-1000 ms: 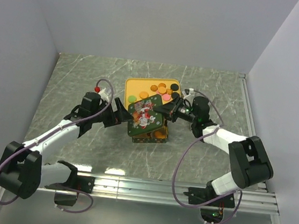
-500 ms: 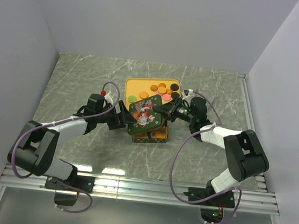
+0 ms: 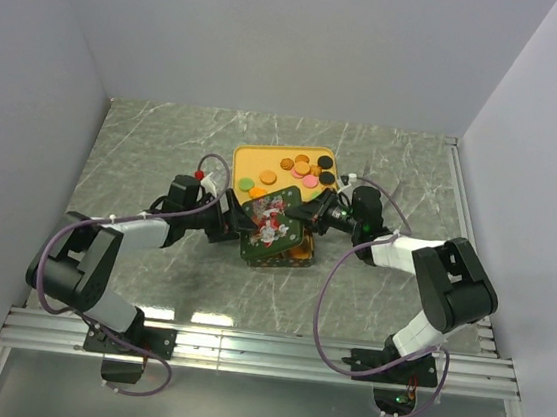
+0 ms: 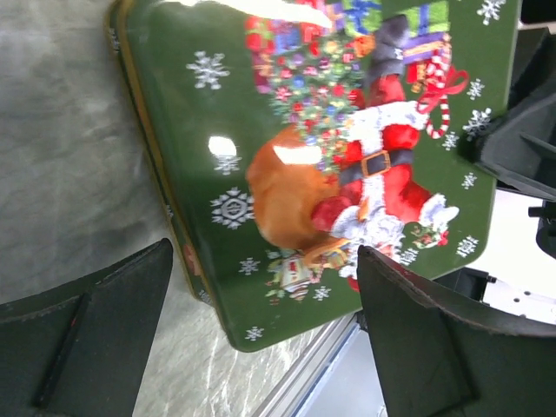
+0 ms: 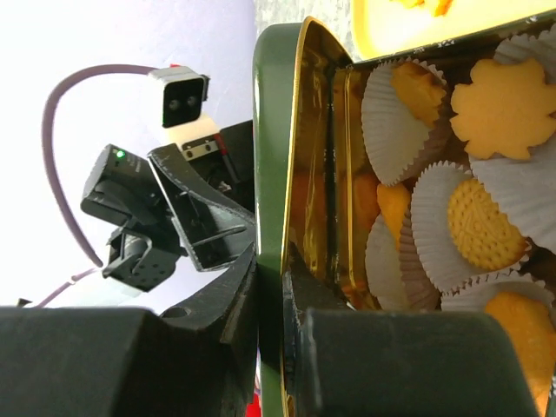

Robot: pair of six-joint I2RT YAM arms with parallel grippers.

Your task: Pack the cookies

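Note:
A green tin lid with a Santa picture (image 3: 269, 218) is held tilted over the open green tin (image 3: 291, 256). My right gripper (image 3: 310, 215) is shut on the lid's right edge; in the right wrist view (image 5: 274, 287) the jaws pinch the green rim (image 5: 269, 130). Inside the tin, orange cookies (image 5: 499, 109) sit in white paper cups. More loose cookies (image 3: 303, 168) lie on the yellow tray (image 3: 247, 155) behind the tin. My left gripper (image 3: 232, 218) is open at the lid's left side, its fingers (image 4: 113, 321) either side of the lid's corner (image 4: 261, 217), not touching it.
The tin stands mid-table on the marbled grey surface (image 3: 145, 143), right in front of the yellow tray. White walls close off the left, back and right. The aluminium rail (image 3: 263, 348) runs along the near edge.
The left gripper has moved right, up to the lid's left edge. The right gripper has lowered the lid closer over the tin.

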